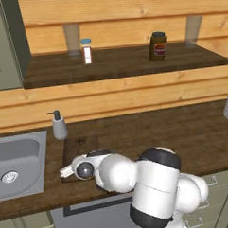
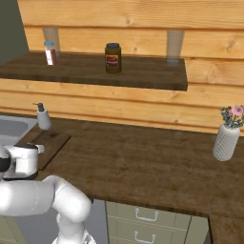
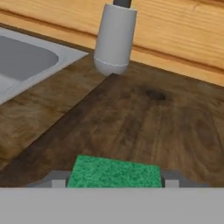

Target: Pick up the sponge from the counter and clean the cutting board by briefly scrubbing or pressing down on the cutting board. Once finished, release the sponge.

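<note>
The green-topped sponge [image 3: 113, 172] sits between my two fingertips [image 3: 55, 179], so my gripper [image 3: 113, 180] is shut on it. It is low over the near part of the cutting board [image 3: 144, 122], a dark brown wooden slab with a dark knot. I cannot tell whether the sponge touches the wood. From the left base view, my hand [image 1: 83, 169] lies over the front of the cutting board [image 1: 82, 145] on the counter [image 1: 174, 136], and hides the sponge there. In the right base view the hand [image 2: 24, 159] is over the left end of the board [image 2: 50, 143].
A grey soap dispenser [image 1: 58, 126] stands at the board's far edge, next to the metal sink [image 1: 19, 161]. A white vase with flowers [image 2: 226, 140] is on the counter at right. On the shelf [image 1: 122, 63] above are a brown jar [image 1: 157, 46] and a small bottle [image 1: 87, 51].
</note>
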Available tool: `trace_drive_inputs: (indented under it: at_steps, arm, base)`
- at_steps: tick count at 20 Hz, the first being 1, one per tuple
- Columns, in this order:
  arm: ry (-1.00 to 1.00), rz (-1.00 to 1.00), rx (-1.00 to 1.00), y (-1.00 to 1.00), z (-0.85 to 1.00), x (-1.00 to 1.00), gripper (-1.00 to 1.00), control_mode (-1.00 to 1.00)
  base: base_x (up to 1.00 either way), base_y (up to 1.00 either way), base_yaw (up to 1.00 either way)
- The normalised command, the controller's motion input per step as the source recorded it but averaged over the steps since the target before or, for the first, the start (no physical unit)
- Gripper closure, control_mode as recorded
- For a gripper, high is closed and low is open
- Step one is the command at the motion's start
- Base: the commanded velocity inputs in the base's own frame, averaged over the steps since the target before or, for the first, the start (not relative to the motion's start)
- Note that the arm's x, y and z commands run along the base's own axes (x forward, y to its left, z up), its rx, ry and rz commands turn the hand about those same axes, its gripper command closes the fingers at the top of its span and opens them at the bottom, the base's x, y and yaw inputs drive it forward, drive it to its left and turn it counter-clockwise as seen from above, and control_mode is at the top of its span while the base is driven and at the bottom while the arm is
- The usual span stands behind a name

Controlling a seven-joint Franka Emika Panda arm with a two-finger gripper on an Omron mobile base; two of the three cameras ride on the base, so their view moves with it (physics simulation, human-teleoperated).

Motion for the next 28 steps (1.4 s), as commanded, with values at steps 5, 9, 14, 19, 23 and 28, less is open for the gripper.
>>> trace_drive_inputs:
  at_steps: [5, 9, 14, 19, 23, 28]
  arm:
    - [-0.08, 0.00, 0.08, 0.27, -0.94, -0.77, 1.00, -1.00]
    - [0.02, -0.01, 0.07, 0.44, -0.56, -0.58, 1.00, -1.00]
    - [0.10, -0.03, 0.07, -0.25, 0.56, -0.67, 1.00, -1.00]
    - [-0.40, -0.05, 0.16, -0.15, 1.00, 0.00, 1.00, -1.00]
    - [-0.45, -0.16, 0.15, -0.39, 1.00, 0.09, 1.00, -1.00]
    - [0.12, -0.17, 0.10, -0.96, 1.00, -0.01, 1.00, -1.00]
  base:
    - [0.00, 0.00, 0.00]
    - [0.00, 0.00, 0.00]
    - [0.00, 0.00, 0.00]
    - [0.00, 0.00, 0.00]
    - [0.00, 0.00, 0.00]
    - [0.00, 0.00, 0.00]
